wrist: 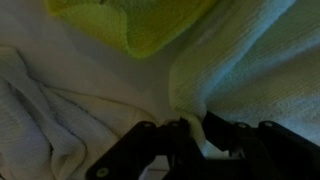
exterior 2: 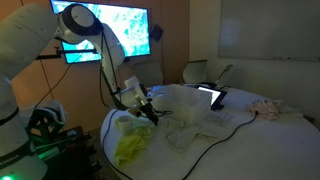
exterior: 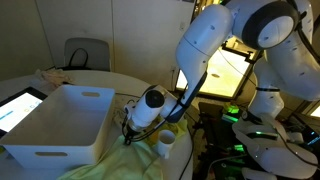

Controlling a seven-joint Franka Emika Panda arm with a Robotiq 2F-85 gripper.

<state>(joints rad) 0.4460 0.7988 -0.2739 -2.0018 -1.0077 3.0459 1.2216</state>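
Observation:
In the wrist view my gripper (wrist: pixel 195 135) is shut on a raised fold of a pale green towel (wrist: pixel 250 60), pinched between the two dark fingers. A yellow-green cloth (wrist: pixel 140 25) lies just beyond it, and a white cloth (wrist: pixel 40 110) lies to the left. In both exterior views the gripper (exterior: pixel 128 128) (exterior 2: pixel 150 112) is down on the round table among the cloths. It sits beside the white bin (exterior: pixel 60 120), with the yellow-green cloth (exterior: pixel 140 155) (exterior 2: pixel 130 145) near the table edge and the pale green towel (exterior 2: pixel 185 125) next to it.
A small pale cup (exterior: pixel 165 143) stands on the yellow-green cloth close to the gripper. A lit tablet (exterior 2: pixel 212 97) and a cable lie further along the table. A chair (exterior: pixel 85 52) stands behind the table, and a screen (exterior 2: pixel 105 28) hangs on the wall.

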